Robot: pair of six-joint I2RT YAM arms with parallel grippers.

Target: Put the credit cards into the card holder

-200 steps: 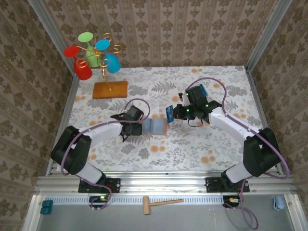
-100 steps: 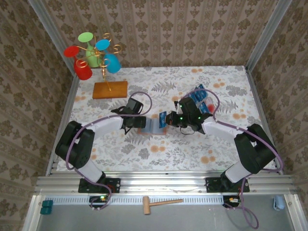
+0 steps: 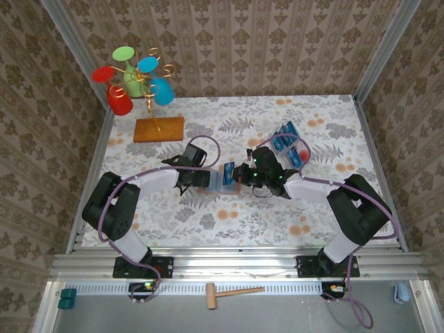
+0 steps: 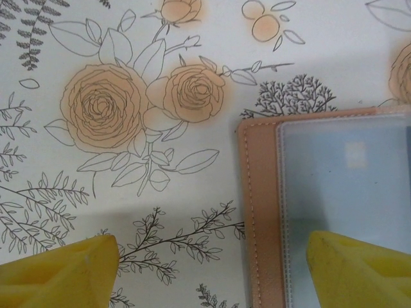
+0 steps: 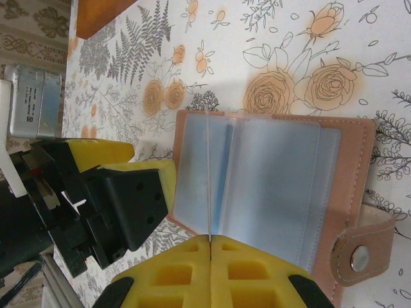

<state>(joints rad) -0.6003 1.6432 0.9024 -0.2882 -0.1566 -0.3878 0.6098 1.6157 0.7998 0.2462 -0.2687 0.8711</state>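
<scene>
The card holder (image 3: 216, 184) lies open on the flowered table, tan outside with greyish-blue clear pockets (image 5: 276, 186) inside. My right gripper (image 5: 210, 239) is shut on a thin blue credit card (image 5: 209, 170), seen edge-on and standing upright over the holder's right page; from above the card (image 3: 227, 173) shows over the holder. My left gripper (image 4: 212, 276) is open and straddles the holder's left edge (image 4: 260, 212), one yellow fingertip (image 4: 58, 269) over the table, the other over the left page. More blue credit cards (image 3: 284, 137) sit in a clear tray.
The clear tray with a red spot (image 3: 303, 157) stands right of the holder, behind my right arm. A wooden slab (image 3: 158, 129) with a gold stem and coloured cups (image 3: 135, 80) stands at the back left. The holder's snap tab (image 5: 359, 258) sticks out on its right side.
My right gripper has carried the blue card leftward, from right of the holder to above its right page. My left gripper has shifted slightly toward the holder's left edge.
</scene>
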